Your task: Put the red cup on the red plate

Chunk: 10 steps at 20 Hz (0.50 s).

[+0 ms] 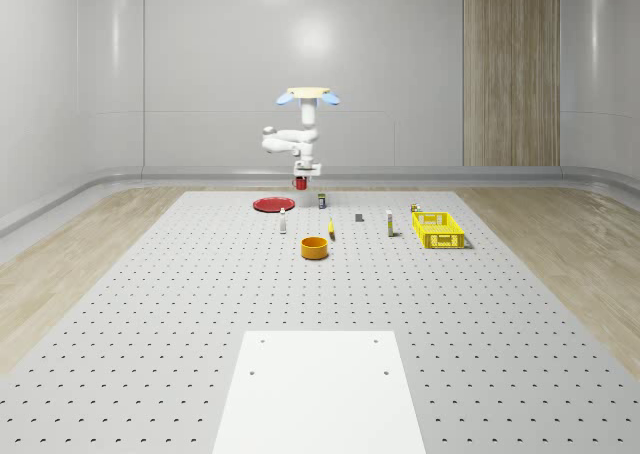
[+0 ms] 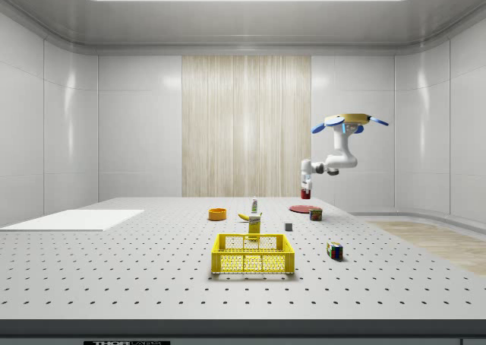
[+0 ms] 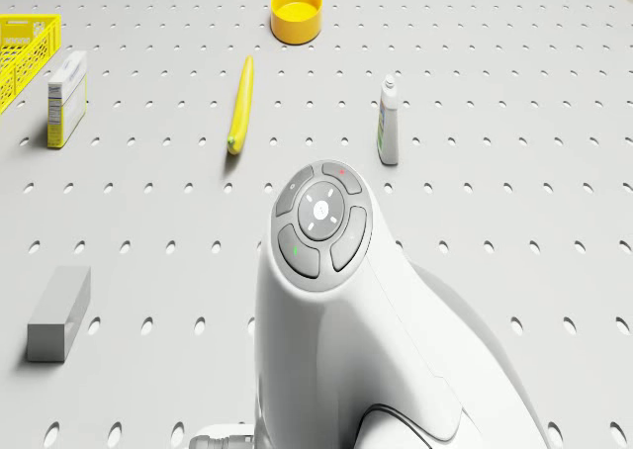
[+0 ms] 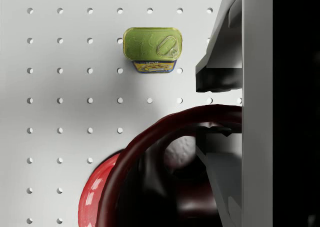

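Whole-scene view: the drone [image 1: 308, 96] hovers above the far end of the table [image 1: 150, 304]. Its gripper [image 1: 301, 177] pinches the red cup [image 1: 300, 183] in the air, at about two o'clock from the red plate [image 1: 271, 204], so the lift is done and the setting down is left.

Side view: the cup hangs clear above the plate, near a can [image 2: 315, 214].

Drone view: the arm [image 3: 336, 301] hides whatever lies under it.

Wrist view: the cup's rim is cut off, and one gripper finger [image 4: 220, 77] covers its side.
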Available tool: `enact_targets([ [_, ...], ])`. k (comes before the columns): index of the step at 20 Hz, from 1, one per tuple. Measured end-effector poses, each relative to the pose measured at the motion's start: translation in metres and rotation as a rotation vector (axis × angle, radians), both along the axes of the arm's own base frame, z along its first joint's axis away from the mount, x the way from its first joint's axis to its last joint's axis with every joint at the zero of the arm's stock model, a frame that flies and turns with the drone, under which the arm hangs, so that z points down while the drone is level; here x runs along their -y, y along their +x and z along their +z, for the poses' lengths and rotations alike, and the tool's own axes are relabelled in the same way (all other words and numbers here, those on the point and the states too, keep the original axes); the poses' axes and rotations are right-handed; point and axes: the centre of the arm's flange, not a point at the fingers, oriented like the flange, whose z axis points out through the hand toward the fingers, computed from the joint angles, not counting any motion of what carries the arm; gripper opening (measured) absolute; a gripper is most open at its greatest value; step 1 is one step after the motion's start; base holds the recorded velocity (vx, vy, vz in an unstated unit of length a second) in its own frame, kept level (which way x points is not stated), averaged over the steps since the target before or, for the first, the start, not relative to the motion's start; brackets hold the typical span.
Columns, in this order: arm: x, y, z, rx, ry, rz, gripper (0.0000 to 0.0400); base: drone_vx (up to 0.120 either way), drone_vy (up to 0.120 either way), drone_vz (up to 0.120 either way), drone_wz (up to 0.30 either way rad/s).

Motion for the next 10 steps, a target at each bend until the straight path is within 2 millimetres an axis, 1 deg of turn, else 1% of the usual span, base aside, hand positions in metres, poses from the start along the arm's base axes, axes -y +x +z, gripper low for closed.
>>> enact_targets([
  [2,0.0,0.0,0.0,0.0,0.0,0.0,0.0099,-0.12,-0.12,0.0,0.0],
  [3,0.0,0.0,0.0,0.0,0.0,0.0,0.0099,0.0,-0.12,0.0,0.0],
  [4,0.0,0.0,0.0,0.0,0.0,0.0,0.0099,0.0,-0.12,-0.08,0.0],
  [10,0.0,0.0,0.0,0.0,0.0,0.0,0.0099,0.0,-0.12,-0.12,0.0],
])
